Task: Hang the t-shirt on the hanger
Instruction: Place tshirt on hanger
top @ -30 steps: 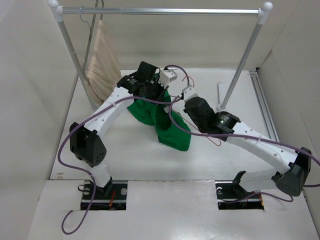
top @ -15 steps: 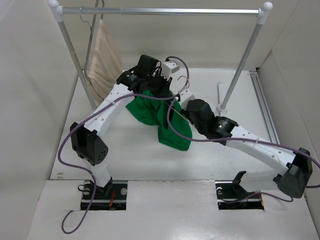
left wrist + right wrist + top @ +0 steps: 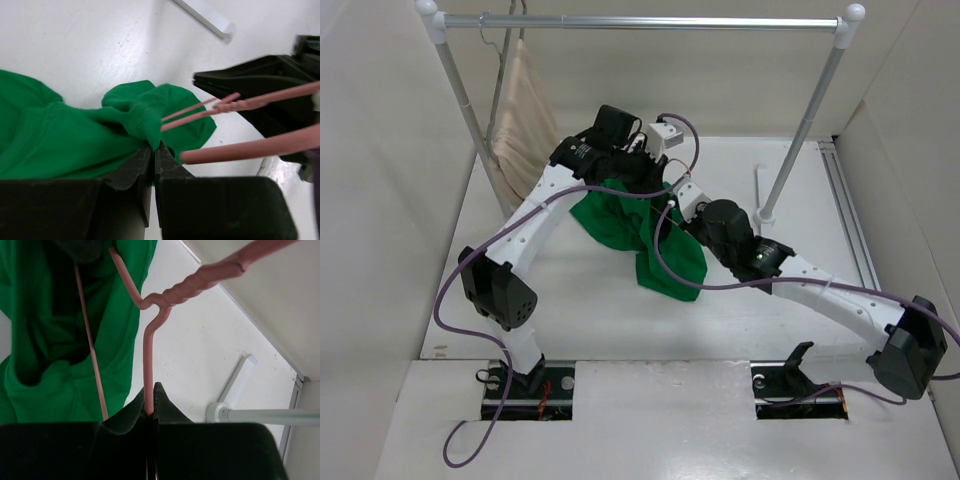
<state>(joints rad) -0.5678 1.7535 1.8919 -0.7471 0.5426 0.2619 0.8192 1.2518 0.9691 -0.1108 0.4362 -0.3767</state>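
The green t-shirt (image 3: 642,238) hangs bunched above the table centre, held up between both arms. My left gripper (image 3: 653,178) is shut on a folded edge of the t-shirt (image 3: 135,120), with the fabric pinched at the fingertips (image 3: 153,148). The pale pink wire hanger (image 3: 148,340) has its lower wires running into the t-shirt (image 3: 55,340). My right gripper (image 3: 149,412) is shut on the hanger's wire just below its twisted neck (image 3: 192,284). In the left wrist view the hanger wires (image 3: 220,107) come out of the shirt toward the right gripper's black fingers (image 3: 260,85).
A white clothes rack spans the back, with its bar (image 3: 650,21) and right post (image 3: 800,140). Its foot (image 3: 235,385) lies on the table. A beige cloth (image 3: 525,120) hangs at the rack's left end. Enclosure walls stand left and right.
Both grippers have shifted slightly back and toward each other with the shirt and hanger. The right arm's wrist has closed in on the shirt, and the fabric has spread a little wider.
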